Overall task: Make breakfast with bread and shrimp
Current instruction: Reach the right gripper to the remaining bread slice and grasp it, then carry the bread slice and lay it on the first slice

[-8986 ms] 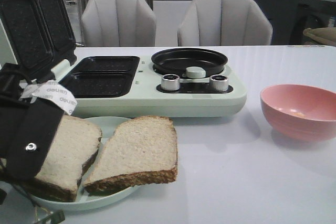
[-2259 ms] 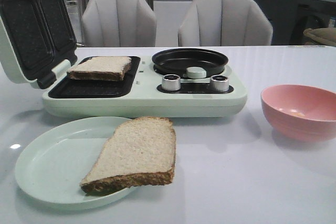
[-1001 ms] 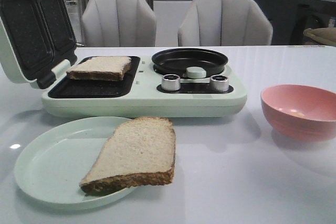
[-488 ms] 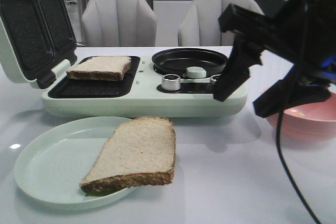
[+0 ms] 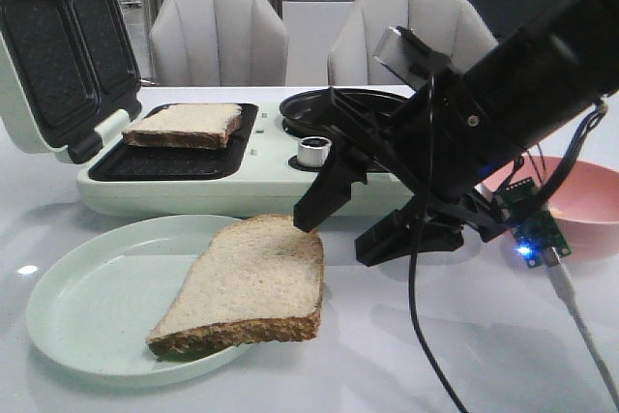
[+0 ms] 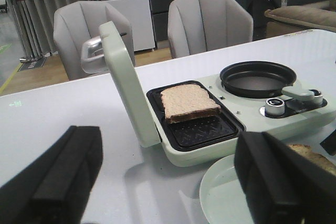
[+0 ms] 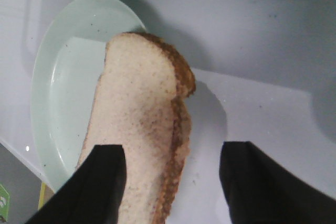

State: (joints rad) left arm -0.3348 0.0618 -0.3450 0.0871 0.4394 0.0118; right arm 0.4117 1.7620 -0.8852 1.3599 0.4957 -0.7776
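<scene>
Front view: my right arm (image 5: 503,94) reaches in from the right, low over the bench (image 5: 435,336), in front of the green breakfast maker (image 5: 261,176).
Right gripper (image 5: 353,224): spread wide and holding nothing, one finger tip just above the near slice's far edge, the other lower and to the right, close to the bench.
Right wrist view: both dark fingers (image 7: 102,182) frame the slice, one over its crumb, the other over bare bench beside it.
Bread on plate (image 5: 247,282): one slice lies on the pale green plate (image 5: 87,307), its right part overhanging the plate's rim onto the bench.
Bread in maker (image 5: 186,125): the other slice sits in the far compartment of the maker's dark grill tray; the near compartment is bare.
Lid (image 5: 53,45): stands open at the maker's left end, tilted back.
Frying pan (image 5: 309,108): black, on the maker's right half, partly hidden by my arm; one silver knob (image 5: 312,151) shows in front of it.
Bowl (image 5: 590,200): pink, on the bench at the right, behind my arm.
Shrimp: I cannot make it out; the bowl's inside is mostly hidden.
Left gripper (image 6: 173,182): fingers set wide apart, nothing between them, seen only from its own wrist camera, facing the maker from the lid side.
Chairs (image 5: 218,36): two grey ones behind the bench.
</scene>
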